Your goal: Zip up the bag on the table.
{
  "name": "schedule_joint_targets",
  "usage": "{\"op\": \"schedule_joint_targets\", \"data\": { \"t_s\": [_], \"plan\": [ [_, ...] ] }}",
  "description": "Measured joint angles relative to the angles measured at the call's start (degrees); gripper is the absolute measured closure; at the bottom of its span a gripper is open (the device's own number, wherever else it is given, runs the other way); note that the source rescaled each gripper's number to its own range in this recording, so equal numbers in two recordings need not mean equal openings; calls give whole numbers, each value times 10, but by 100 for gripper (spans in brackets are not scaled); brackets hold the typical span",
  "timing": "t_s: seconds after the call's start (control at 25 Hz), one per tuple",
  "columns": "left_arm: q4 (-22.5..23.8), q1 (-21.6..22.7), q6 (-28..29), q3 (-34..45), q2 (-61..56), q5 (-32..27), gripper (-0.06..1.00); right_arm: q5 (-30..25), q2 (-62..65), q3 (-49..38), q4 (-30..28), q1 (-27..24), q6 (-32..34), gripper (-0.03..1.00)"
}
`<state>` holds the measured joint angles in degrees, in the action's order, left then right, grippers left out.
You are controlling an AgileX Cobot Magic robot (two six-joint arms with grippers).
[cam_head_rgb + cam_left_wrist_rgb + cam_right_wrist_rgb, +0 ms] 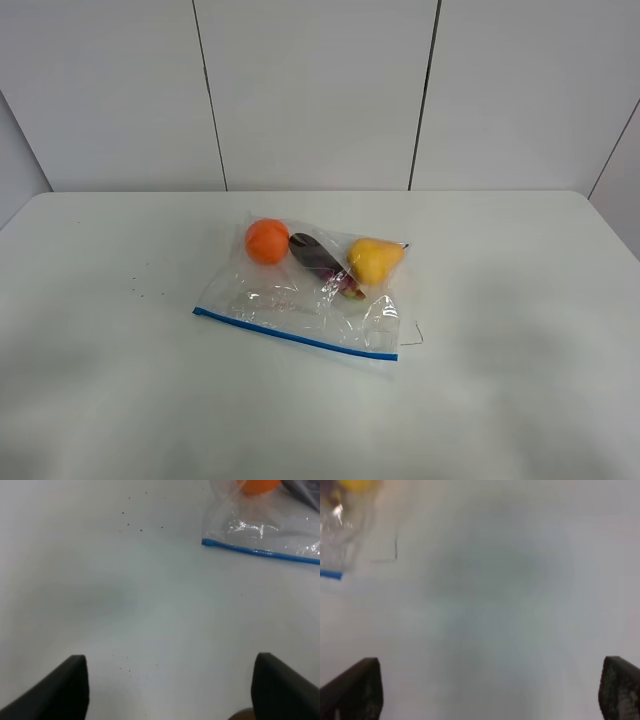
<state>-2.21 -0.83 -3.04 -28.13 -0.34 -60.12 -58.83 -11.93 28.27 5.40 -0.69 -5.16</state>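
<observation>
The clear crinkly bag lies in the middle of the white table. Its blue zipper strip runs along the near edge. Inside are an orange fruit, a purple one and a yellow one. Neither arm shows in the exterior high view. In the left wrist view the left gripper is open over bare table, and the bag's corner with its blue strip lies well ahead of it. In the right wrist view the right gripper is open, with the bag's other corner far off to one side.
A thin dark corner mark is drawn on the table just right of the bag. A few small dark specks dot the table to the bag's left. A white panelled wall stands behind the table.
</observation>
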Motion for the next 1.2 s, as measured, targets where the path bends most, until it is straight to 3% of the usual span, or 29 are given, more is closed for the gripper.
{"op": "schedule_joint_targets", "data": {
  "t_s": [0.64,1.2],
  "plan": [
    [1,0,0,0,0,0,-2,-1,119,-2,-25,0,37,-3],
    [1,0,0,0,0,0,-2,-1,121,-2,-42,0,61,-3]
  ]
}}
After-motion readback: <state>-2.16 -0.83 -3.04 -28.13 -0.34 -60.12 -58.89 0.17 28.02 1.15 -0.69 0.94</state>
